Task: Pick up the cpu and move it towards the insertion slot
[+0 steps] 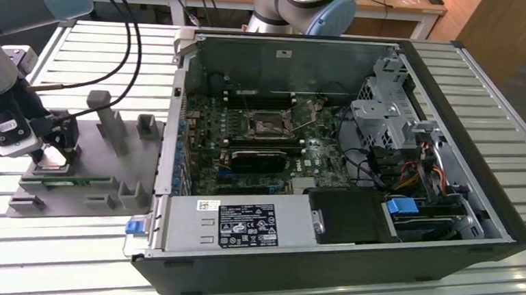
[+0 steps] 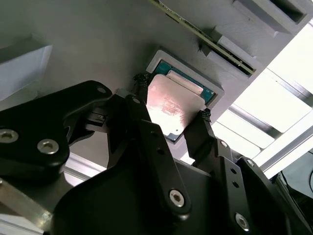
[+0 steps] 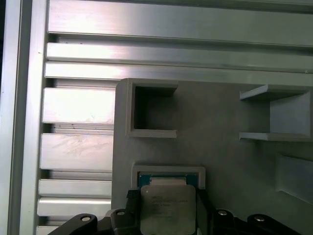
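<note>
We saw the jaws clamped on opposite edges of the square cpu (image 2: 171, 105), held flat, silver top upward, over the grey fixture (image 3: 220, 161) pocket.

— Where is the cpu (image 2: 172, 104) (image 3: 166, 208) sitting?

— In both wrist views it is lying over a pale-rimmed square recess (image 2: 157, 58) in the grey fixture (image 3: 220, 117). Its shiny silver top is facing up, and a teal-green border is showing along one edge. The gripper (image 2: 172, 98) is pinching it by two opposite sides.

— And the insertion slot (image 1: 266, 126)?

— It is lying flat on the motherboard (image 1: 317, 154), a silver frame around a dark centre. It is sitting well apart from the cpu, toward the exterior view's right.
</note>
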